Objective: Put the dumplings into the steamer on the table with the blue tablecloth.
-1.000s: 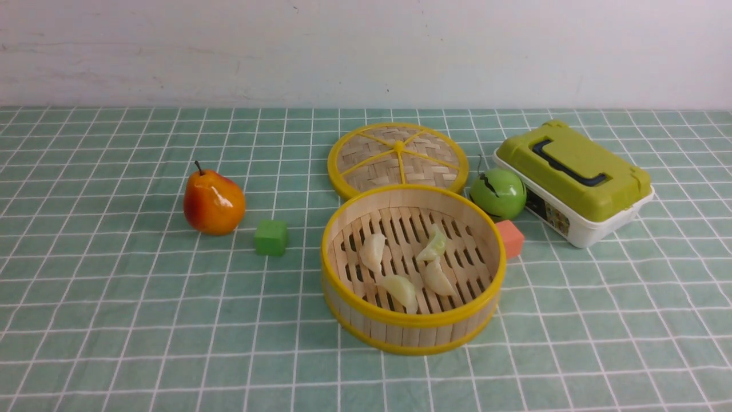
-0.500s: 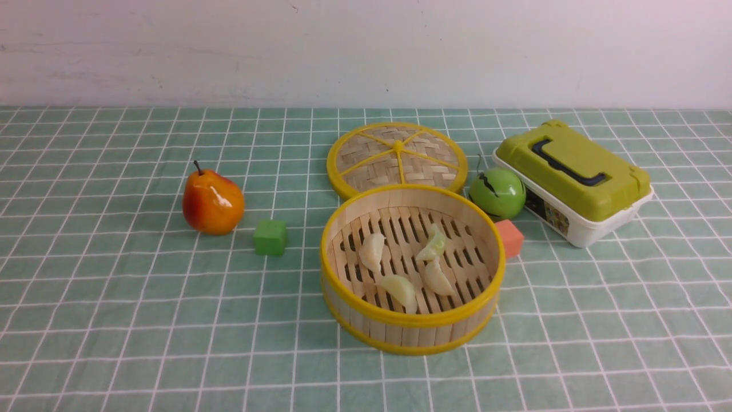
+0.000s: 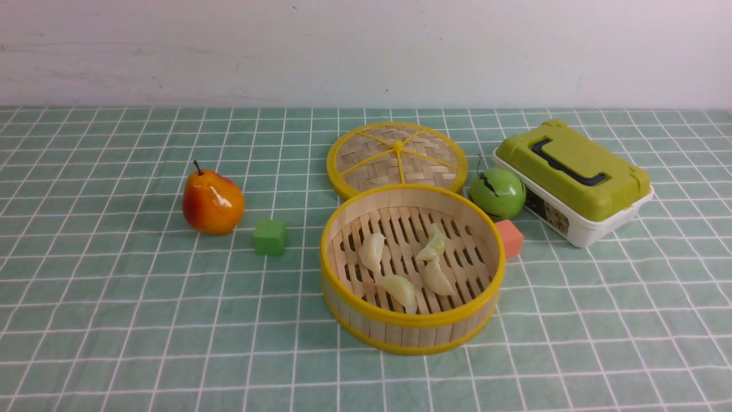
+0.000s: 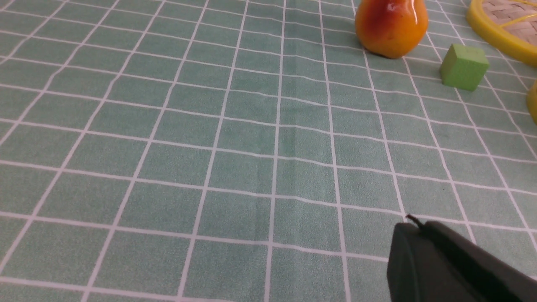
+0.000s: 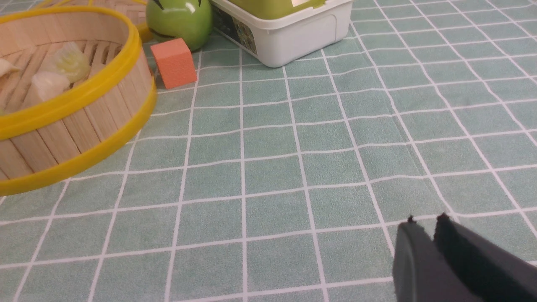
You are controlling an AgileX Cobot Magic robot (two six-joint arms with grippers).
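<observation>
Four dumplings are seen lying inside the steamer on the teal tabletop, so the task appears done. The left claw is closed and empty; the right claw is barely parted, holding nothing.

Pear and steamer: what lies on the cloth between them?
In the front view, only the green cube sits between the pear and the steamer; the rest is bare tablecloth.
</observation>
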